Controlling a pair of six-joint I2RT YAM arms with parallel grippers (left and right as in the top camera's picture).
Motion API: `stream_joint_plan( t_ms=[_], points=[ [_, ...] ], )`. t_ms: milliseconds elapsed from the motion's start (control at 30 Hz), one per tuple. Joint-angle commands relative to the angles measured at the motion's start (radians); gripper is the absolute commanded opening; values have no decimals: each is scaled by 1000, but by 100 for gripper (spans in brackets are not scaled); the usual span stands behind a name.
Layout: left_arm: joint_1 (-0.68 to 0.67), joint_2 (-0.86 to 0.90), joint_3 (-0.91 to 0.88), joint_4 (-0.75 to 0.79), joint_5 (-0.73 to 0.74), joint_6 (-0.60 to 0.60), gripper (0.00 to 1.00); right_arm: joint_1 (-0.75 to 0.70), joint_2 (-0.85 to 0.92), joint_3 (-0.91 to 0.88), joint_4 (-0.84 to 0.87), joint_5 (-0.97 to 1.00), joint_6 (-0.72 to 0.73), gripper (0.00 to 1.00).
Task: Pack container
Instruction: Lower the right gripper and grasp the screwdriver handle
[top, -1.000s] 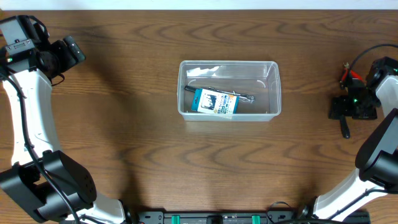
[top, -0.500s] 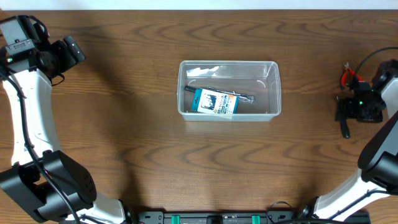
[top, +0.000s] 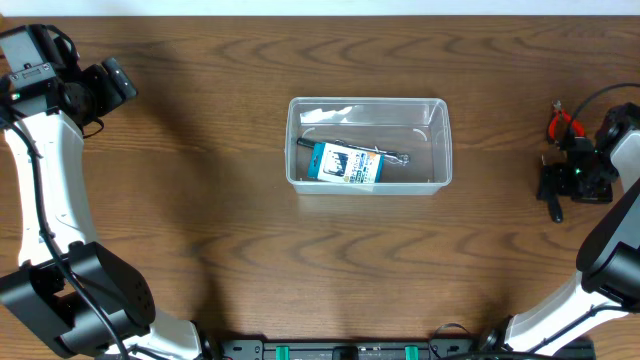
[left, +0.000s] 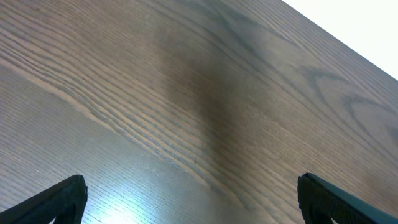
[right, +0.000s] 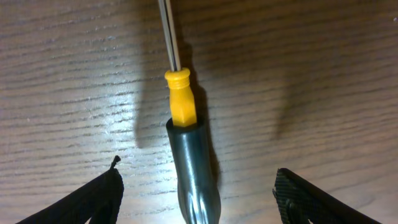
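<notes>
The clear plastic container (top: 440, 150) stands in the middle of the table. A blue-and-white packet (top: 345, 163) and a slim metal tool (top: 398, 156) lie inside it. A screwdriver with a dark handle and yellow collar (right: 181, 102) lies on the table at the far right; its handle end shows in the overhead view (top: 556, 208). My right gripper (right: 198, 173) is open right above it, one finger on each side of the handle, not touching. It also shows in the overhead view (top: 577, 180). My left gripper (left: 191, 185) is open and empty over bare wood at the far left (top: 118, 82).
Red-handled pliers sit just behind the right gripper, near the table's right edge. The table's far edge (left: 348, 37) shows in the left wrist view. Both arm bases stand at the front edge.
My right gripper has shifted slightly to the right over the screwdriver. The left arm and the container have not moved.
</notes>
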Motion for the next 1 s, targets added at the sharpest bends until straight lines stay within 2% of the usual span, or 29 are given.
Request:
stream_joint_plan(
  t_ms=[0, 733, 900, 967],
  points=[
    [2, -7, 14, -3, -8, 6, 98, -5, -8, -13, 8, -4, 4, 79],
    [2, -7, 14, -3, -8, 6, 98, -5, -8, -88, 47, -3, 4, 80],
    [2, -7, 14, -3, -8, 6, 98, -5, -8, -88, 48, -3, 13, 77],
    [2, -7, 14, -3, -8, 6, 98, -5, -8, -88, 50, 1, 21, 71]
  ],
)
